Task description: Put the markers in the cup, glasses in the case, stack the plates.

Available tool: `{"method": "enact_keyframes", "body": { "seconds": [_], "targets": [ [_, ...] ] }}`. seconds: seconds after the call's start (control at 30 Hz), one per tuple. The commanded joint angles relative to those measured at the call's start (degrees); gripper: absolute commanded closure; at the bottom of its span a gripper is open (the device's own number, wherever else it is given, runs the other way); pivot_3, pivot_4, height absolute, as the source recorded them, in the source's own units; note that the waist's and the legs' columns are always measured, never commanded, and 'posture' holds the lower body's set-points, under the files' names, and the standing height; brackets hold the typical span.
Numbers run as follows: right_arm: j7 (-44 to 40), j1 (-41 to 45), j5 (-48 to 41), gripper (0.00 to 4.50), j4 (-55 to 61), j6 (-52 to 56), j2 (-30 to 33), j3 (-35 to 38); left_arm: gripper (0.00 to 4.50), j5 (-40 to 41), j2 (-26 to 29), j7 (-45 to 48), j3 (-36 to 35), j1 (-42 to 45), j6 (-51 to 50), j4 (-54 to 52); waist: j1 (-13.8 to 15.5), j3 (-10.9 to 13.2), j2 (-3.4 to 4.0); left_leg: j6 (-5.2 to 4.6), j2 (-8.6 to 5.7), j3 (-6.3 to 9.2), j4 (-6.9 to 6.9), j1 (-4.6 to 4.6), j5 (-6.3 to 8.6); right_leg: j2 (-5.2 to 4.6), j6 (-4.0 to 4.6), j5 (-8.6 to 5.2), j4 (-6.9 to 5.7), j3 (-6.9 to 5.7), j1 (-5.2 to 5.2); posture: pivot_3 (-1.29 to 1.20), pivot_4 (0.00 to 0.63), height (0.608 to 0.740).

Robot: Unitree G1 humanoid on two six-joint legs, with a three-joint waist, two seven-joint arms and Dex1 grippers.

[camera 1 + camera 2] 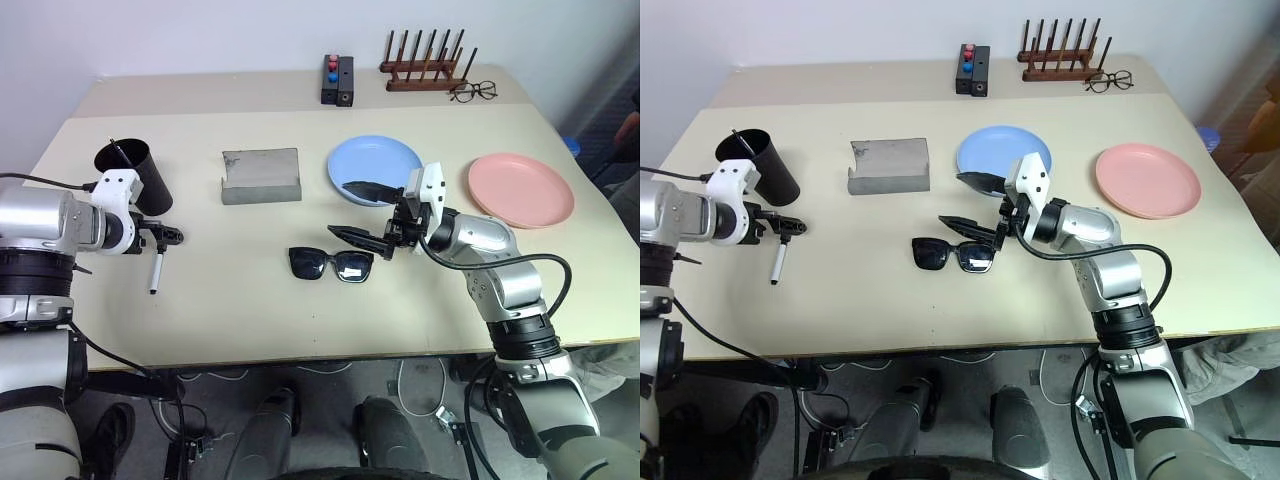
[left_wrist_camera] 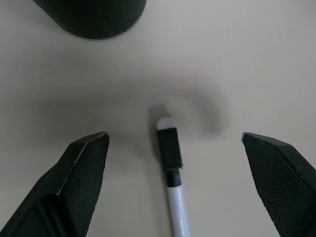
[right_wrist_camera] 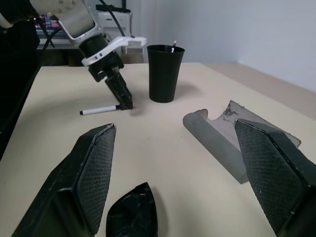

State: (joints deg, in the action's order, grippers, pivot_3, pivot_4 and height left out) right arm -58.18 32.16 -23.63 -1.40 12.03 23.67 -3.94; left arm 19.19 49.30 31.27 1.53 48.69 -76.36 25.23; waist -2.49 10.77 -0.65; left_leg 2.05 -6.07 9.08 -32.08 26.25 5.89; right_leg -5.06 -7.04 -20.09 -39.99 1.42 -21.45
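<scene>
Beige table (image 1: pixel 250 330), plain white wall (image 1: pixel 200 30); cables on floor (image 1: pixel 400 385)

cup (image 3: pixel 165 73): matte plastic | case (image 1: pixel 260 176): grey fabric-like | fingers (image 2: pixel 81 170): textured black

A pale beige tabletop (image 1: pixel 250 320) carries everything; a seam runs across it towards the far side, where a second, narrower section meets the white wall. On that far section a small black box (image 1: pixel 337 81) with red and blue buttons on top stands near the middle. Beside it, well apart, a dark wooden rack (image 1: pixel 424 66) with a row of upright pegs sits close to the wall. Thin wire-framed spectacles (image 1: pixel 473 92) with clear lenses lie just beside the rack's front corner. Below the tabletop's near edge, cables (image 1: pixel 415 385) trail over a grey floor.
</scene>
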Motion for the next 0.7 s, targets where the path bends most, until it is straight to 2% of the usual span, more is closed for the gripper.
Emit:
{"method": "enact_keyframes", "body": {
  "seconds": [0.03, 0.23, 0.3, 0.37, 0.57, 0.7],
  "targets": [
    [0.36, 0.02, -0.04, 0.6, 2.18, -0.9, 0.54, 0.99, 0.05, -1.4, 0.49, 0.47, -0.13, 0.71, 1.48, -0.21, -0.01, 0.0, 0.0, 0.0, 0.0, 0.0, 0.0, 0.0, 0.0, 0.0, 0.0, 0.0, 0.0, 0.0, 0.0, 0.0, 0.15, 0.738],
    [0.86, 0.17, 0.76, 0.6, 1.57, -1.73, 0.07, 0.68, 0.05, -1.76, -1.35, 0.05, -1.71, 0.08, 1.79, 0.17, 0.08, 0.0, 0.0, 0.0, 0.0, 0.01, -0.01, 0.0, 0.0, 0.0, 0.0, 0.0, 0.0, -0.01, 0.01, 0.0, 0.15, 0.738],
    [1.01, 0.19, 1.07, 0.6, 1.48, -2.01, -0.02, 0.61, 0.58, -1.97, -1.74, -0.42, -2.09, -0.37, 1.62, -0.16, 0.04, 0.0, 0.0, 0.0, -0.01, 0.0, -0.02, 0.0, 0.0, -0.01, 0.0, 0.0, 0.0, -0.01, 0.01, 0.0, 0.15, 0.738],
    [1.03, 0.27, 1.21, 0.6, 1.35, -2.14, -0.05, 0.6, 1.39, -1.79, -1.82, -0.24, -2.11, -0.79, 0.97, -0.8, -0.03, 0.0, 0.0, 0.0, 0.0, 0.0, -0.01, 0.0, 0.0, 0.0, 0.0, 0.0, 0.0, -0.01, 0.01, 0.0, 0.15, 0.738],
    [1.03, 0.25, 1.6, 0.6, 1.14, -2.51, 0.1, 0.69, 4.46, -1.0, -1.37, 0.43, -2.6, -1.83, -1.72, -3.46, 0.0, 0.0, 0.0, 0.0, 0.0, 0.0, -0.01, 0.0, 0.0, 0.0, 0.0, 0.0, 0.0, 0.0, 0.0, 0.0, 0.15, 0.738],
    [1.12, 0.3, 2.03, 0.6, 0.88, -2.82, -0.23, 0.51, 4.46, 0.0, -0.71, 1.28, -2.92, -2.52, -4.11, -6.96, 0.01, 0.0, 0.0, 0.0, -0.01, 0.0, -0.02, 0.01, 0.0, -0.01, 0.0, 0.0, 0.0, 0.0, 0.02, 0.0, 0.15, 0.738]
  ]
}}
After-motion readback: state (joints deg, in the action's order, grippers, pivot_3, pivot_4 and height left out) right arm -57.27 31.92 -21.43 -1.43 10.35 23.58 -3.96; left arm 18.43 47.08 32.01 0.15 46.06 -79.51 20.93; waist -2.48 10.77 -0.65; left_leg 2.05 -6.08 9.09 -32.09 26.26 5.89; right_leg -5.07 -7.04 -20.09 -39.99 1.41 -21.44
